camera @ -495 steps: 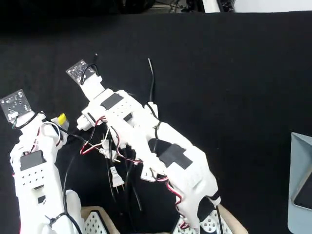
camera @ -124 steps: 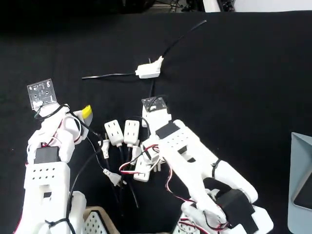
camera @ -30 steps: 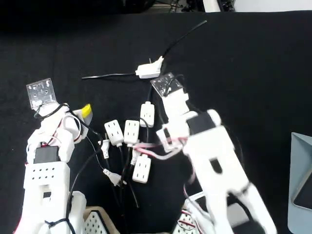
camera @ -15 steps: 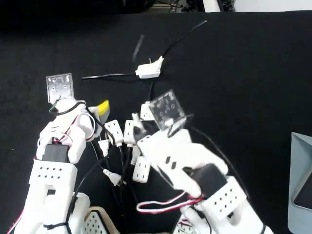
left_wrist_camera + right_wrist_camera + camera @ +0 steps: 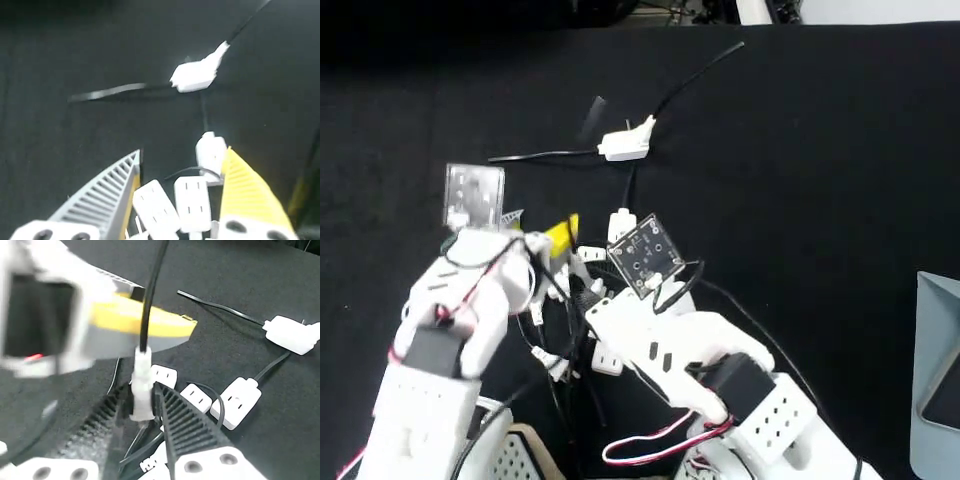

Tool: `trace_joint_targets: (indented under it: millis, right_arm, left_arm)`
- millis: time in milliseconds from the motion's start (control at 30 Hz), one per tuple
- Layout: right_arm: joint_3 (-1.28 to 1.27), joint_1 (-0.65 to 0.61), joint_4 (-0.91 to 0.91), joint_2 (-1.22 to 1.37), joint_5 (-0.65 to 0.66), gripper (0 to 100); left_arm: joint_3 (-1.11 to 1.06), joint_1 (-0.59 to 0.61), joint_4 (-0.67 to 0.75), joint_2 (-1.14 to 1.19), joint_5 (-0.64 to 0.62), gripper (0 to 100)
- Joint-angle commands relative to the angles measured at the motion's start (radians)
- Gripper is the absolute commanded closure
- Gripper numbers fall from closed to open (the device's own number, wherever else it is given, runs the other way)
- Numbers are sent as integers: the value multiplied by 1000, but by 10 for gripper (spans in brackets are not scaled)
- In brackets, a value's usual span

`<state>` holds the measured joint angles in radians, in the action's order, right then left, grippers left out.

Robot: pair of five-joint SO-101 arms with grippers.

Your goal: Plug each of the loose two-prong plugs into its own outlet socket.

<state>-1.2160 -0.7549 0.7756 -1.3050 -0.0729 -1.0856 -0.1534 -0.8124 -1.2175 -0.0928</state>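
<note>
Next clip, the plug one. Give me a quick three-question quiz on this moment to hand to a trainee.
1. True or false: the right gripper is shut on a white plug with a black cord.
2. Multiple choice: in the left wrist view, what shows between the open fingers of the left gripper?
A. white outlet sockets
B. a screwdriver
C. a roll of tape
3. Fill in: one finger of the left gripper is grey, the other is ___.

Key: 1 true; 2 A; 3 yellow.
</note>
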Motion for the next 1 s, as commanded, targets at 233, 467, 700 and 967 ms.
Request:
trace_joint_targets:
  millis: [233,467,700,967]
  right_arm:
    - [-1,-8,-25,-18,-51,986]
    - [-5,31,-21,-18,-52,986]
    - [-45,229,-40,-8,-52,986]
    - [-122,276,-123,-8,-52,986]
  left_arm:
    - [-71,-105,-92,-354,23,744]
    - [-79,-48,-101,-356,23,744]
    - [-111,134,-130,-321,74,737]
    - [41,134,-193,140,64,676]
